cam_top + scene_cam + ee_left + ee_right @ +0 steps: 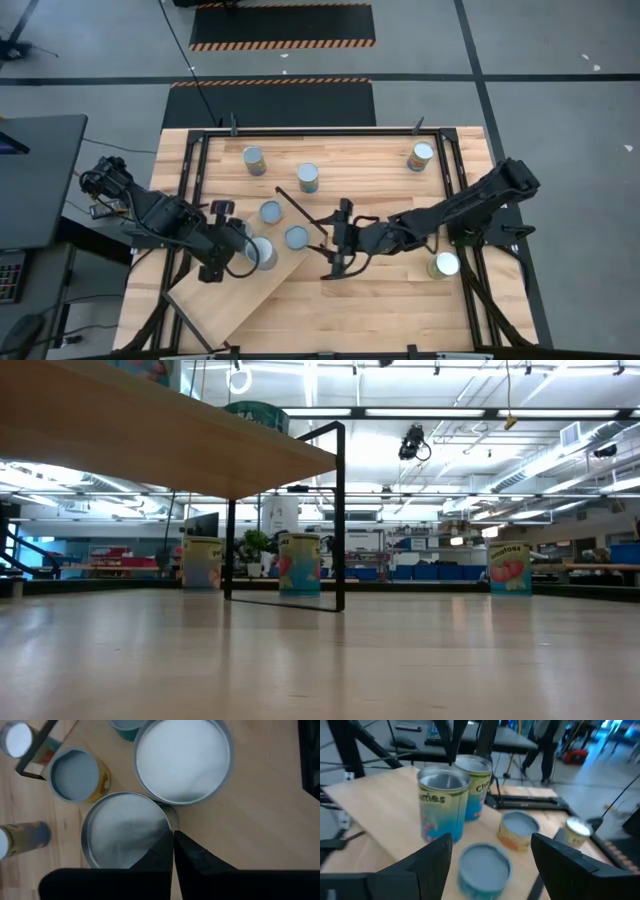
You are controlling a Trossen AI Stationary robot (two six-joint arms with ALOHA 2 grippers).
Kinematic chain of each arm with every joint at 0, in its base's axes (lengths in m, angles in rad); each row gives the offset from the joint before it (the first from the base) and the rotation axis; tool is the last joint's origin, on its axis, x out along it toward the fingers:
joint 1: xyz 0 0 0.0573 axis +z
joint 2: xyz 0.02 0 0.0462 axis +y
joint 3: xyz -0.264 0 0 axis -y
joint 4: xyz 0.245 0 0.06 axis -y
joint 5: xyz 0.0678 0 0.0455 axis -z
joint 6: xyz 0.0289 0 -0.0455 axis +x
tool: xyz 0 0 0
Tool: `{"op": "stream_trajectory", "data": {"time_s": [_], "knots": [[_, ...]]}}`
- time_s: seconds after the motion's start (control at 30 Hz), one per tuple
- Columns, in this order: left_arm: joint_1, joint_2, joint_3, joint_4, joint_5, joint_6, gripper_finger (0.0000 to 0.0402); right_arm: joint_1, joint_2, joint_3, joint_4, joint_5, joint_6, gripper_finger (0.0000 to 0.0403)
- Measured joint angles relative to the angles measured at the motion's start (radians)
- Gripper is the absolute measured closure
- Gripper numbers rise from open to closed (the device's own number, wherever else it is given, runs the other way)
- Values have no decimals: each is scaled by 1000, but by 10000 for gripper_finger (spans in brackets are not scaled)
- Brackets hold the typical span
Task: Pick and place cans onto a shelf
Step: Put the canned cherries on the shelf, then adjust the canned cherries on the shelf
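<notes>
Right gripper (490,852) is spread wide over a can (484,865); rigid, slick tin (probably light), so pinch mid-label. Left gripper (173,851) is pinched closed, empty.

Eight small silver-topped cans were seen upright. Two cans (258,252) were set close together on the shelf (236,298), a light plywood board framed in thin black metal, placed askew. Two (270,212) (296,237) more stood on it near its far edge, three (254,160) (307,177) (421,156) farther back, one (444,265) well apart.
</notes>
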Motion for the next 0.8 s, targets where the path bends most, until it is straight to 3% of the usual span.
{"op": "stream_trajectory", "data": {"time_s": [0.13, 0.3, 0.57, 0.8], "knots": [[6, 0, 0, 6, -13, 20, 371, -22, 66, 0, 171, -12, -97, 126], [7, 0, 0, 15, -11, 17, 354, -64, 146, 0, 303, -168, -124, 126], [4, 0, 36, 23, -4, 14, 313, -91, 180, -1, 324, -212, -109, 126], [6, -1, 60, 166, -69, 147, 320, -54, 117, -1, 252, -194, -134, 126]]}}
